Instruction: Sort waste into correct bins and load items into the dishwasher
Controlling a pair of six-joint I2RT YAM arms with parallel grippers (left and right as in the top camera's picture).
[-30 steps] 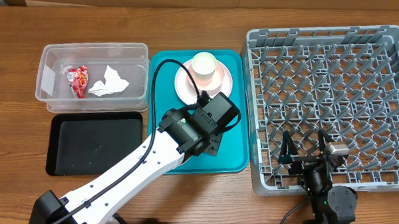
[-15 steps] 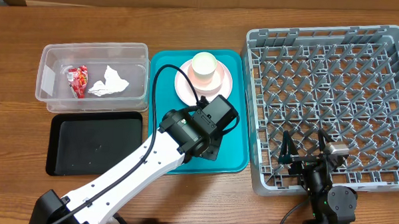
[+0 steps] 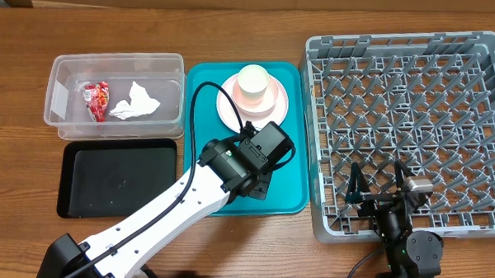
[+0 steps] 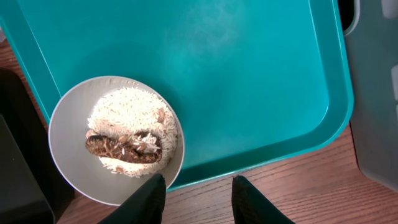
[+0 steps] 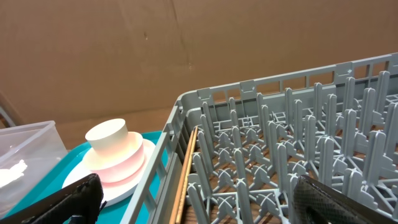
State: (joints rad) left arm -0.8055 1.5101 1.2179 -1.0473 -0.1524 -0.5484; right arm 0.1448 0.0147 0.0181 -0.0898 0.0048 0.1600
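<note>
Though apart and empty, left fingers (image 4: 151, 198) just beside the grey-white bowl (image 4: 67, 144) of rice (image 4: 130, 113).

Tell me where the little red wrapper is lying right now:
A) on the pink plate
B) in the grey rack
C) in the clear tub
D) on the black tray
C: seen from above, the red wrapper lies inside the clear tub, next to the crumpled napkin.
</note>
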